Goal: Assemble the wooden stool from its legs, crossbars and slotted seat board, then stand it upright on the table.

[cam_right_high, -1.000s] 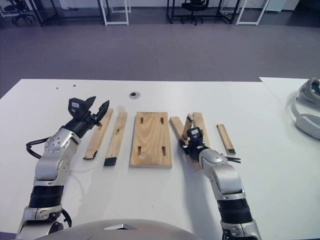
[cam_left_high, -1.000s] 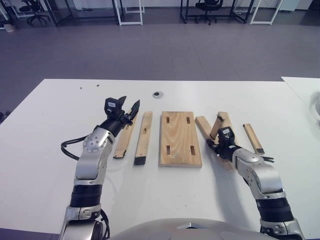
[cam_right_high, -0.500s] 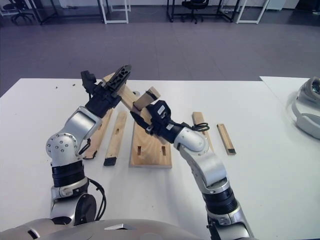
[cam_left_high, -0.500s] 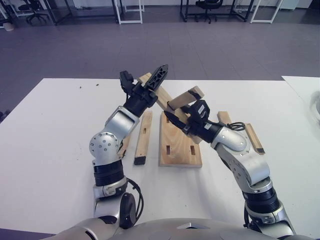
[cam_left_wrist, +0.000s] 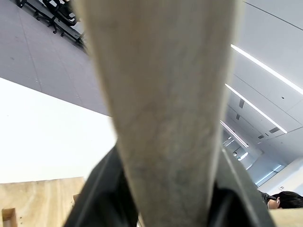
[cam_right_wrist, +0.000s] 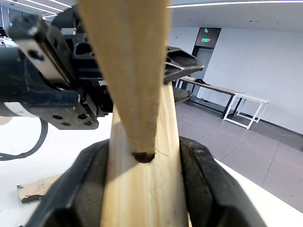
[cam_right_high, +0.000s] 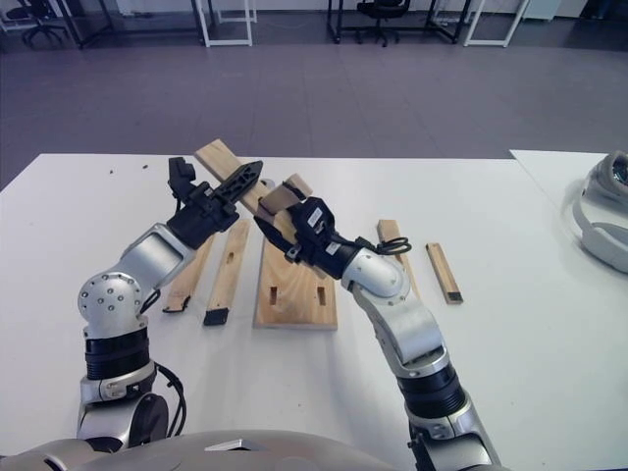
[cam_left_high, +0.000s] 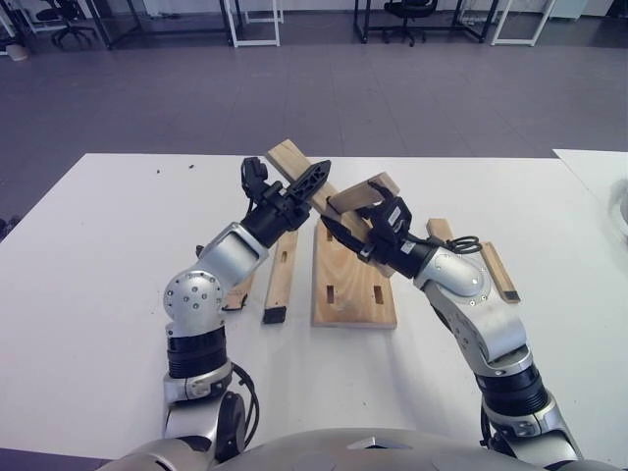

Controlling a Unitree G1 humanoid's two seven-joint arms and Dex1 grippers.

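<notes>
Both arms are up over the white worktop (cam_left_high: 98, 255). The left end effector (cam_left_high: 287, 179) is clamped on a wooden leg (cam_left_high: 287, 155), its dark fingers closed against either side of the wood, and the leg slants up and away. The right end effector (cam_left_high: 355, 206) is closed around the same leg, gripping it across its width.

The leg and a crossbar cross in the air above the far end of the slotted seat board (cam_left_high: 353, 285), which lies flat in the middle of the worktop. From the right wrist, the crossbar's end looks to meet a dark hole in the leg, though whether it is seated I can't tell.

Left of the board lies a loose leg (cam_left_high: 284, 257), with another leg (cam_left_high: 238, 291) beside it, partly under the left arm. Right of the board, a plank (cam_left_high: 440, 233) and a short crossbar (cam_left_high: 497, 272) lie flat.
</notes>
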